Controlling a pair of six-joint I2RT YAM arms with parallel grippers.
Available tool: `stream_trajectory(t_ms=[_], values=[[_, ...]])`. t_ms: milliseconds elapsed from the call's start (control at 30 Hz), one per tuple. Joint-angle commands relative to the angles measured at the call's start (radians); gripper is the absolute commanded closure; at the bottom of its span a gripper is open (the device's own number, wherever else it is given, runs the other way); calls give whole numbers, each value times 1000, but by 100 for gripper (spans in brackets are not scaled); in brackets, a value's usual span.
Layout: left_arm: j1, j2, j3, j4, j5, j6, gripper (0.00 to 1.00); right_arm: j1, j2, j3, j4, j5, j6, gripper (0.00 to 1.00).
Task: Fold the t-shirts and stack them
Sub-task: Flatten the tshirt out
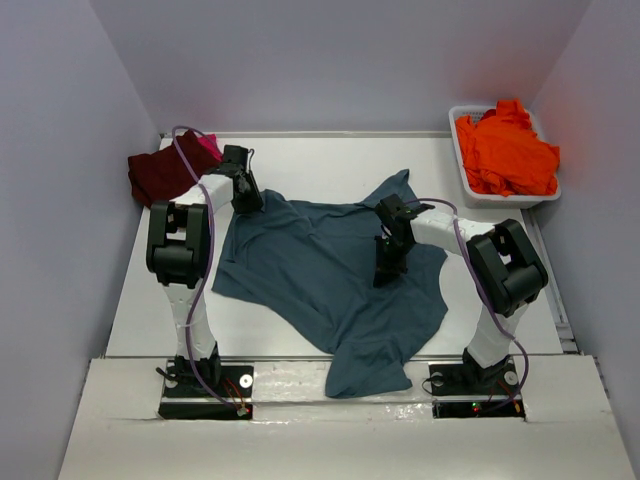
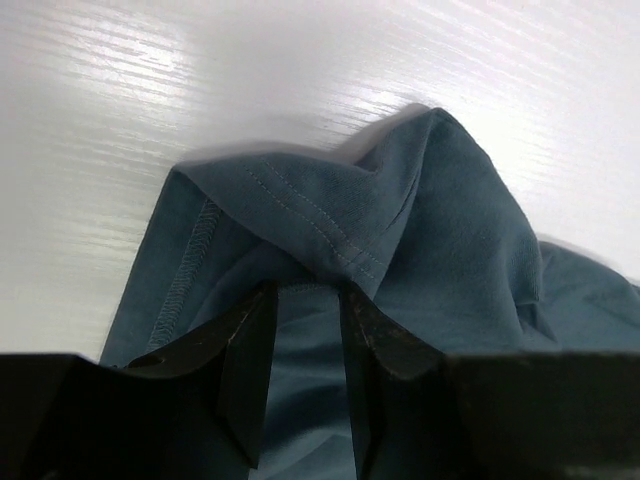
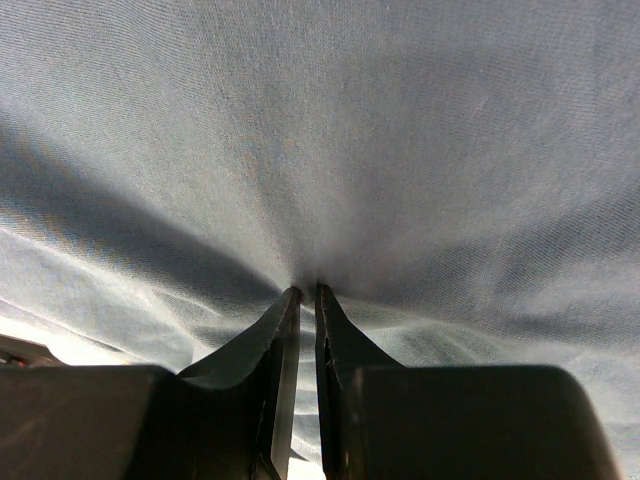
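Spreading step, by the look of it. Teal t-shirt lies rumpled mid-bench. Left tool parted at its far-left hem, gripping nothing. Right tool narrow, pinching mid-cloth. Next move likely calls for pulling the cloth flat.

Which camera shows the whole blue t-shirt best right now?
Top external: the blue t-shirt lies spread and rumpled, its outline visible. Left wrist shows only a stitched hem fold; right wrist only cloth pinched in the right pincer.
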Motion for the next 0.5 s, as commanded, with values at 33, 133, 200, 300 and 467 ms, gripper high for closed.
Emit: stream_trajectory(t_ms=[33, 133, 200, 300, 467], values=[[4, -55, 0, 36, 7, 8, 57, 5, 21, -27, 17, 17, -10, 83], [4, -48, 8, 40, 15, 10, 58, 5, 21, -27, 16, 15, -10, 83], [4, -43, 11, 50, 16, 10, 58, 5, 21, -29, 17, 17, -8, 83], [4, -29, 23, 54, 26, 13, 59, 5, 24, -27, 17, 15, -8, 83], [4, -12, 39, 63, 46, 13, 59, 5, 24, -26, 16, 15, -8, 83]])
